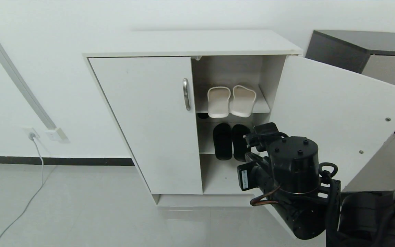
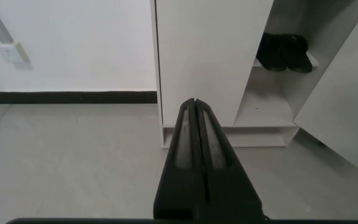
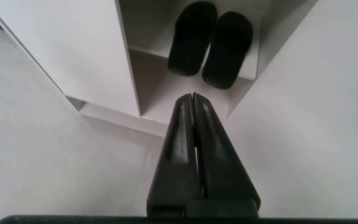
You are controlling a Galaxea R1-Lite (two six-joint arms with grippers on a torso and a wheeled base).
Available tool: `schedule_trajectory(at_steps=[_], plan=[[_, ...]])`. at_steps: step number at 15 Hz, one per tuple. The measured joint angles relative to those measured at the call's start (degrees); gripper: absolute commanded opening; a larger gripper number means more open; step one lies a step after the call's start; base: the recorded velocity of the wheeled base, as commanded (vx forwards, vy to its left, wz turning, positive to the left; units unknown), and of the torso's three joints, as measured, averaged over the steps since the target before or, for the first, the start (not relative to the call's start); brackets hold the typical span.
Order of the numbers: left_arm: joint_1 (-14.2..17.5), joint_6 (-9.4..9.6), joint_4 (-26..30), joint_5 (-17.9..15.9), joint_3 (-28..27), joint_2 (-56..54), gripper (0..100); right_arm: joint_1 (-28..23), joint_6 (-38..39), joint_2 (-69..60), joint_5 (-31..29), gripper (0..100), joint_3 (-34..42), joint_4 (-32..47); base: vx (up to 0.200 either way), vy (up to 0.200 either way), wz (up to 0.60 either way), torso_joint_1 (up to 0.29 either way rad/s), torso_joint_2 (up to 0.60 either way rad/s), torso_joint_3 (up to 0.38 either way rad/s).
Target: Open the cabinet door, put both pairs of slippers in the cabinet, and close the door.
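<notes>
The white cabinet [image 1: 190,43] stands against the wall with its right door [image 1: 334,113] swung wide open and its left door [image 1: 149,120] closed. A white pair of slippers [image 1: 231,100] lies on the upper shelf. A black pair of slippers [image 1: 231,141] [image 3: 211,43] [image 2: 284,52] lies on the shelf below. My right gripper [image 3: 194,101] is shut and empty, held in front of the open compartment just below the black pair. My left gripper [image 2: 194,106] is shut and empty, low over the floor in front of the closed left door.
A grey tiled floor [image 1: 81,212] spreads in front of the cabinet. A wall socket with a cable [image 1: 33,137] is at the left. A dark cabinet [image 1: 362,51] stands behind the open door at the right.
</notes>
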Motion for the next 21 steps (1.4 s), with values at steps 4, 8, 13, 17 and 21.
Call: schedule_trajectory(at_steps=[4, 8, 13, 17, 21], plan=[[-0.02, 0.0, -0.02, -0.02, 0.0, 0.0, 0, 0.05, -0.11, 0.0, -0.16, 0, 0.3, -0.77, 0.0, 0.0, 0.0, 0.134, -0.46, -0.327], [-0.02, 0.0, 0.02, 0.0, 0.0, 0.0, 0, 0.05, -0.11, 0.02, -0.18, 0, 0.35, -0.77, 0.0, 0.0, 0.0, 0.165, -0.48, -0.315], [-0.07, 0.0, 0.0, 0.0, 0.0, 0.0, 0, 0.06, -0.22, -0.02, -0.16, 0, 0.24, -0.79, 0.0, 0.0, 0.0, 0.194, -0.51, -0.318], [-0.02, 0.01, 0.0, 0.0, 0.0, 0.0, 0, 0.06, -0.2, -0.06, -0.27, 0, 0.3, -0.77, 0.0, 0.0, 0.0, 0.215, -0.52, -0.311], [-0.02, 0.38, 0.0, -0.24, 0.0, 0.0, 0, -0.04, -0.15, -0.74, -0.43, 0, 0.85, -0.82, 0.0, 0.0, 0.0, 0.253, -0.58, -0.332]])
